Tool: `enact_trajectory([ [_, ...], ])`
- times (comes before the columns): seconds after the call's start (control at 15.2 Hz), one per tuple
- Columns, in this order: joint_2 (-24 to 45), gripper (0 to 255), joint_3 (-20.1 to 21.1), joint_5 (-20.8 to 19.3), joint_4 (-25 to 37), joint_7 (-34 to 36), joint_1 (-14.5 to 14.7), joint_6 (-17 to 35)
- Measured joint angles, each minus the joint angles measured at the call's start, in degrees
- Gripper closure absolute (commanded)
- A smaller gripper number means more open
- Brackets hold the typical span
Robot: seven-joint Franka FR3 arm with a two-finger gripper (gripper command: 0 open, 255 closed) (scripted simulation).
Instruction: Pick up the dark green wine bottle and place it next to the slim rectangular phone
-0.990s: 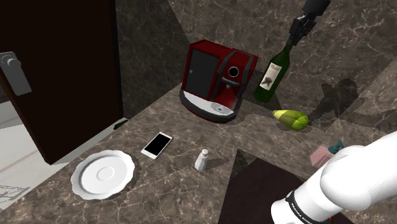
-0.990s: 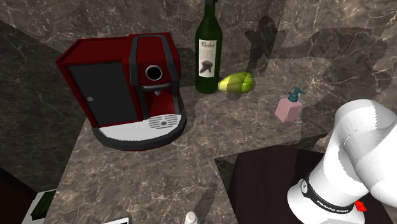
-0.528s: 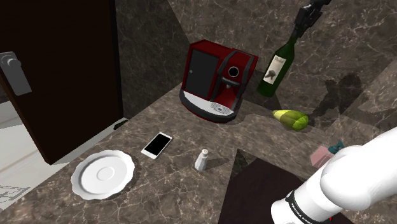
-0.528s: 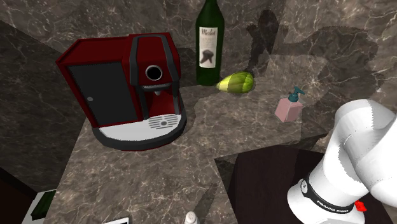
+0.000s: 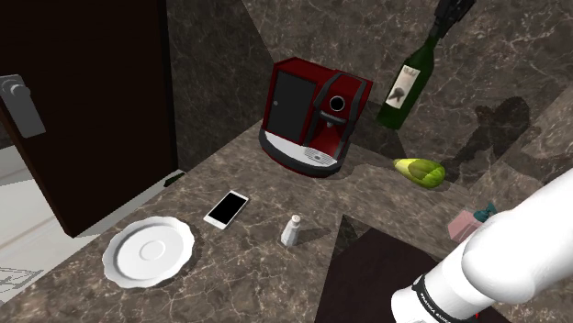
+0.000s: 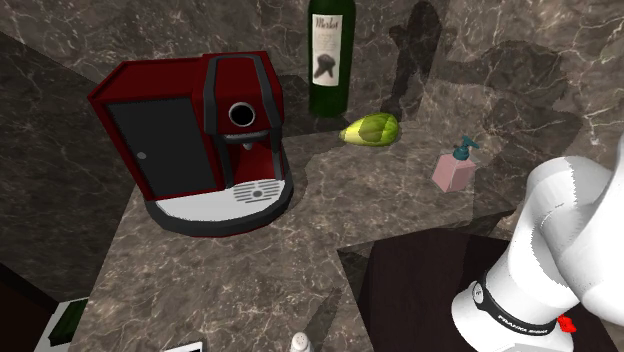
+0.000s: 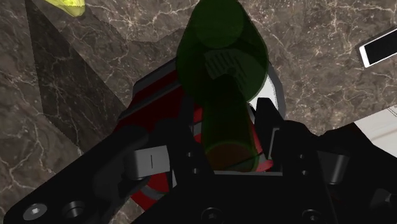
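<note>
My all-black two-finger gripper (image 7: 227, 130) is clamped on the neck of the dark green wine bottle with a pale label (image 5: 404, 87). In the wrist view a finger presses each side of the neck, so I count the grasp as made and the step in hand as the carry. Taking the red and black coffee machine (image 5: 312, 115) as my mark, the bottle hangs from the gripper just beside the machine's far corner, on the shoulder view's right of it. I judge its base to be clear of the dark veined marble counter (image 5: 266, 275). The slim rectangular phone with a black screen and white rim (image 5: 226, 208) lies flat on the counter in front of the machine, toward the shoulder view's lower left and apart from it. A small white shaker (image 5: 292, 229) also stands in front of the machine, near the phone, and a yellow-green oval fruit (image 5: 420, 170) lies beside the machine, below the bottle. Next I need to bring the bottle over or round the machine, high enough to clear its top, then lower it upright onto bare counter beside the phone, away from the shaker, and only then let go
</note>
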Motion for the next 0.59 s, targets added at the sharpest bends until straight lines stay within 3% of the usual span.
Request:
enact_trajectory([
  [0.4,6.42,255,-1.99,3.09,13.06,-2.07,-1.44,-7.18],
  [0.59,12.19,255,-3.63,6.67,23.92,-3.55,-3.84,-12.76],
])
